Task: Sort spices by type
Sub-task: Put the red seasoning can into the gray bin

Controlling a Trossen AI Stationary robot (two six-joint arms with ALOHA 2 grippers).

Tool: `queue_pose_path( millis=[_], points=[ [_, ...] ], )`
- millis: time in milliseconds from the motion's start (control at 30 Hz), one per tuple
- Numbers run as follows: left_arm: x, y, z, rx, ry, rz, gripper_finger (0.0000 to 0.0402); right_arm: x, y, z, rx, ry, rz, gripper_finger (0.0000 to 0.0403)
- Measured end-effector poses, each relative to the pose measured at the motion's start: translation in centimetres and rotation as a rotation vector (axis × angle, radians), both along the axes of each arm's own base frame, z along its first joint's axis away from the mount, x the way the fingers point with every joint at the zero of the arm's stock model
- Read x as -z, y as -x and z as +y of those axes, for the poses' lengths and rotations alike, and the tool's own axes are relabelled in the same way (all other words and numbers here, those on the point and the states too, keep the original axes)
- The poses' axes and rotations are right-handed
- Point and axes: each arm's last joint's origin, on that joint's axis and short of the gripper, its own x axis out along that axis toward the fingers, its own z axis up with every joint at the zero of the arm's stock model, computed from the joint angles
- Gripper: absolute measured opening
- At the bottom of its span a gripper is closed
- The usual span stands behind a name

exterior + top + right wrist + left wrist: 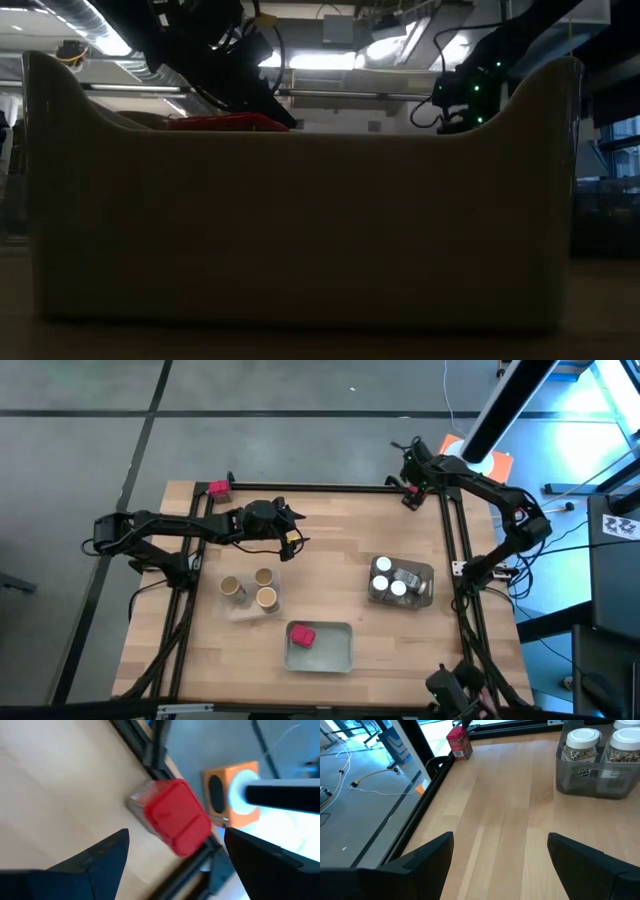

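Three tan cork-coloured cylinders (251, 590) stand in a clear tray. Three clear jars with white lids (392, 582) (580, 747) fill a grey tray. One red-pink packet (301, 634) lies in a third tray, and another (218, 488) lies at the table's far left corner. A third packet (177, 817) (459, 742) lies by the rail at the far right corner. My right gripper (176, 831) (410, 490) hovers open just short of that packet. My left gripper (293, 530) (500, 837) is open over bare wood beyond the cylinders.
The near tray (335, 650) holding the single packet blocks most of the low view with its wall (300, 230). Black rails (300, 488) frame the tabletop. Bare wood (335, 545) lies between the cylinder tray and the jar tray. An orange block (222, 790) sits beyond the far right corner.
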Motion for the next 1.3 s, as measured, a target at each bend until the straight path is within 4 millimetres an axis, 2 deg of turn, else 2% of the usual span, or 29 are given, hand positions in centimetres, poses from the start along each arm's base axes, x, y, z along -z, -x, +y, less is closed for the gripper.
queue_pose_path(
  millis=[167,467,767,967,1067,1233,1300],
  points=[
    [0.0,0.0,0.0,0.000,0.000,0.000,0.0310,1.4,-0.2,-0.6,-0.066,-0.010,0.125,0.0325],
    [0.1,0.1,0.0,-0.004,0.011,0.010,0.0310,3.2,-0.7,-1.6,-0.152,-0.019,0.237,0.0325],
    [0.1,0.1,0.0,-0.005,0.014,0.010,0.0310,5.4,-1.3,-2.5,-0.171,-0.046,0.272,0.0325],
    [0.1,0.1,0.0,-0.006,0.017,0.010,0.0310,5.8,-1.3,-2.3,-0.186,-0.096,0.269,0.0322],
    [0.1,0.1,0.0,-0.006,0.015,0.010,0.0310,5.8,-1.2,-2.1,-0.192,-0.120,0.270,0.0301],
    [0.1,0.1,0.0,-0.005,0.015,0.010,0.0310,5.6,-1.3,-2.1,-0.175,-0.129,0.230,0.0230],
    [0.1,0.1,0.0,-0.006,0.015,0.010,0.0310,5.6,-1.3,-2.1,-0.163,-0.122,0.222,0.0220]
  ],
)
